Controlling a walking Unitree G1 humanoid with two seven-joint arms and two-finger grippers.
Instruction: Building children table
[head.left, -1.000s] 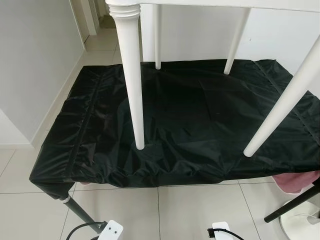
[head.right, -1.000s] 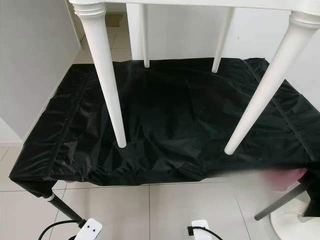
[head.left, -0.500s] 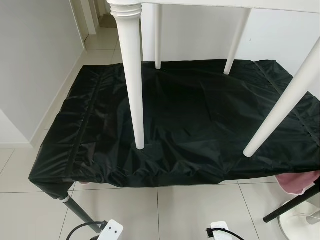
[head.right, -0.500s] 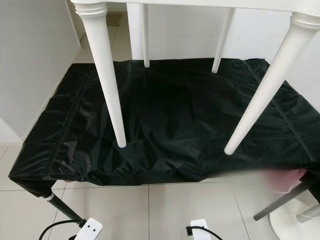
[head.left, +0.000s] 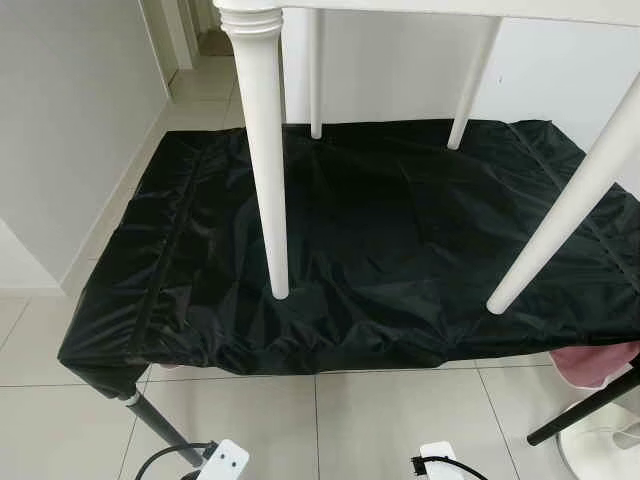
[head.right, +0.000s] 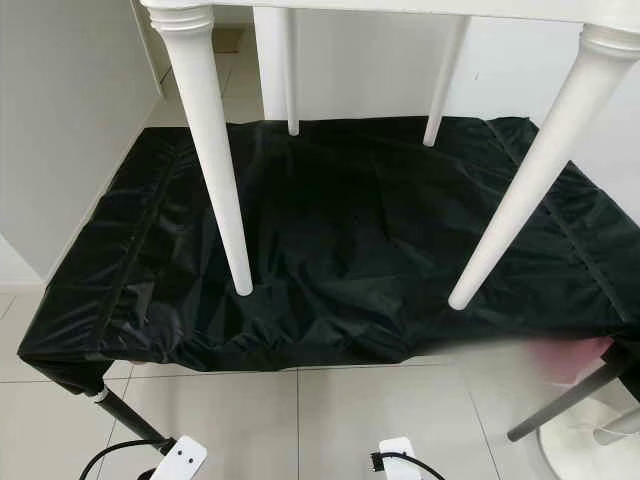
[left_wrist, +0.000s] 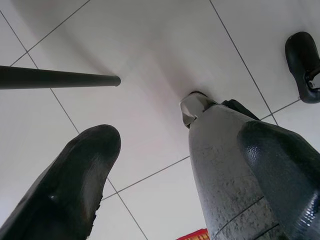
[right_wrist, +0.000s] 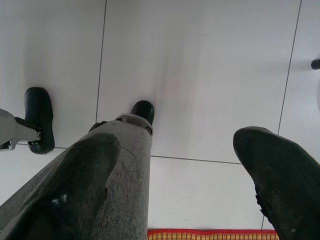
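Note:
A white children's table stands upright on a black cloth (head.left: 400, 230) that covers a low work table. Its near-left turned leg (head.left: 265, 150) and near-right leg (head.left: 565, 215) press dents into the cloth. The two far legs (head.left: 316, 70) (head.left: 472, 85) stand at the cloth's back edge, and the tabletop's underside (head.left: 450, 8) runs along the picture's top. My left gripper (left_wrist: 175, 155) hangs open over the tiled floor beside my own grey leg (left_wrist: 225, 170). My right gripper (right_wrist: 177, 165) also hangs open above the tiles, holding nothing.
A white wall (head.left: 60, 120) closes the left side. The work table's black leg (head.left: 160, 430) slants to the floor at the front left. A pink item (head.left: 590, 362), a black pole (head.left: 585, 405) and a white round base (head.left: 600, 450) sit at the right. A red-edged mat (right_wrist: 200, 234) lies under me.

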